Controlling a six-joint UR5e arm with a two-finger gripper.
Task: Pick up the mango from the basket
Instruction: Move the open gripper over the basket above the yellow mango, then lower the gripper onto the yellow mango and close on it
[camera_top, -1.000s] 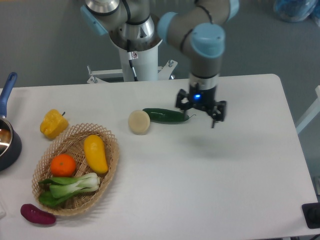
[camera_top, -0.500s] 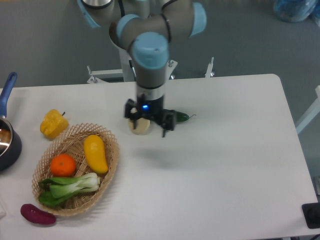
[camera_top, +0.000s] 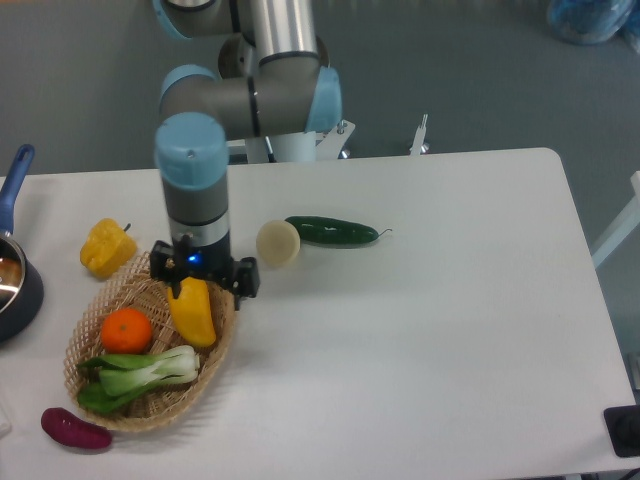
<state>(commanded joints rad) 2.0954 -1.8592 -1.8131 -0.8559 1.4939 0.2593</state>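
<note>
I see the mango (camera_top: 195, 314) lying in the basket (camera_top: 222, 340), a smooth, elongated yellow-orange fruit stretched roughly front to back with its near end rounded. Its far end is hidden from me, so I can make out only the nearer two thirds or so. It sits in the right half of the basket, close along the right rim. The basket is a shallow oval of light tan wicker, much larger than the mango, resting flat on the table at the left side, its long axis running from far right to near left.
</note>
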